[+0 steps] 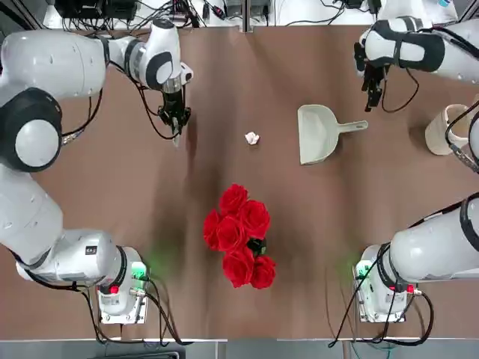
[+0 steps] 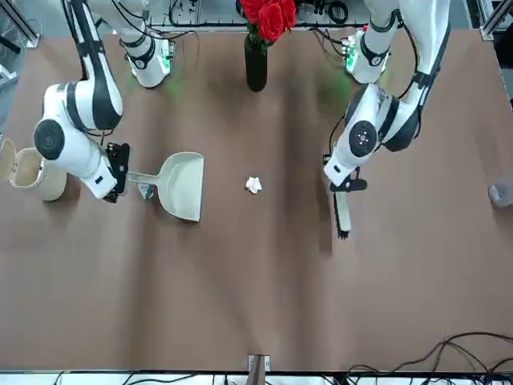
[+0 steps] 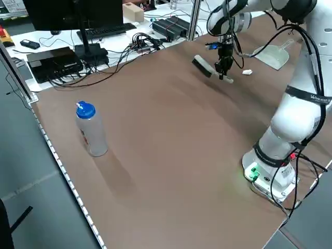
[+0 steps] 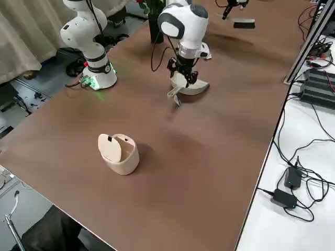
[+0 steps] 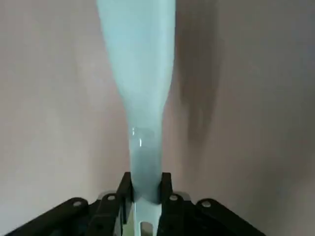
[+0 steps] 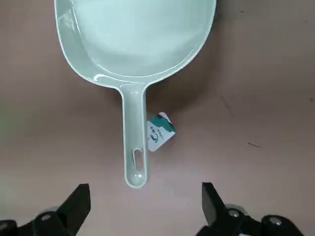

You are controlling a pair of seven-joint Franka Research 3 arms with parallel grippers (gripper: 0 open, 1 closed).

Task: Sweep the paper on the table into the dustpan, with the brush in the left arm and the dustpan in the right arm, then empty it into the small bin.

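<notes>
Gripping the brush by its slim handle, the left gripper has its jaws pinched on it and holds it just above the brown table, out toward the far edge on the robot's left side. In the front view the brush points away from the robot, with its shadow on the tabletop beside it. The tiny white paper ball lies on the table between the brush and the dustpan, apart from both. The dustpan lies flat with its handle toward the robot's right. The right gripper hovers just past the handle's end, jaws spread wide, holding nothing. A small tag lies beside the handle. The small bin stands near the table's right edge. A bunch of red roses stands mid-table, nearer the robot.
</notes>
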